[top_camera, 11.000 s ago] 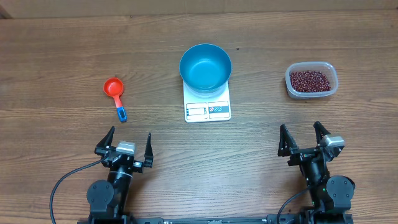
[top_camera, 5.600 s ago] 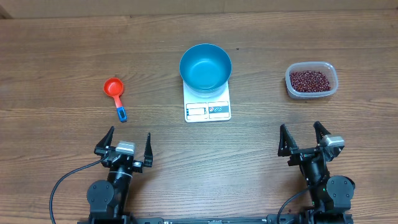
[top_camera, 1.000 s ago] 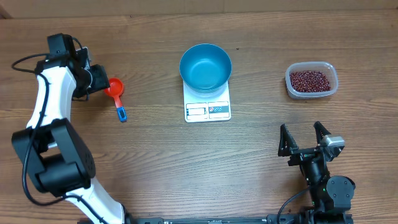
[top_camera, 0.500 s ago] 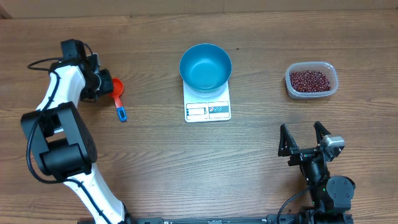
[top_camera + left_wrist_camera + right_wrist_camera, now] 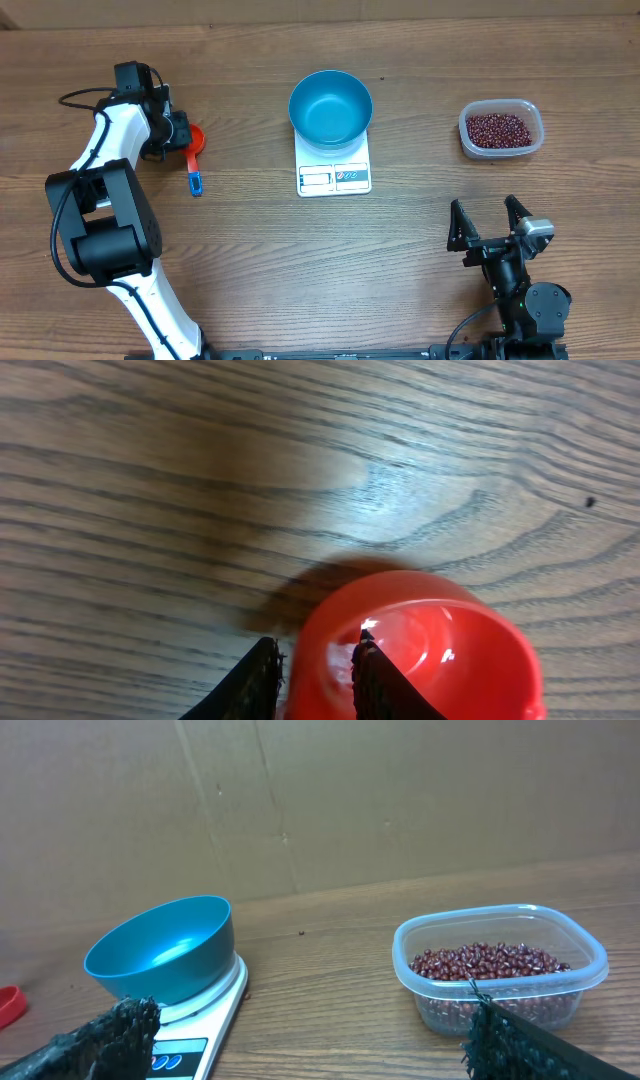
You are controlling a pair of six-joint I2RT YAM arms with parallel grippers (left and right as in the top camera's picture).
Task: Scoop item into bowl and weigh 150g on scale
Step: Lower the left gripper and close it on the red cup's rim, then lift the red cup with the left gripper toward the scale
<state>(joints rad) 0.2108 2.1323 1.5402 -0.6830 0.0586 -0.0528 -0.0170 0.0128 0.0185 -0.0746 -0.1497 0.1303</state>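
The left gripper [image 5: 181,134] is drawn narrow over the rim of a bright red plastic measuring scoop [image 5: 195,140]. In the left wrist view one black fingertip [image 5: 262,682] sits just outside the cup's wall and the other inside it. Whether they actually press the wall I cannot tell. The scoop's cup is empty and its blue-tipped handle lies flat on the brown wooden table [image 5: 300,260].

The right gripper [image 5: 484,215] stands wide open and touches nothing.

A round, deep, bright blue bowl [image 5: 331,105] sits empty on a small flat white rectangular kitchen scale [image 5: 334,176]. A clear rounded-rectangular plastic tub [image 5: 536,118] holds a heap of small dark red-brown beans [image 5: 498,130].

The beans lie well apart from the left gripper, at the table's far right with bowl and scale between, ahead of the right gripper.
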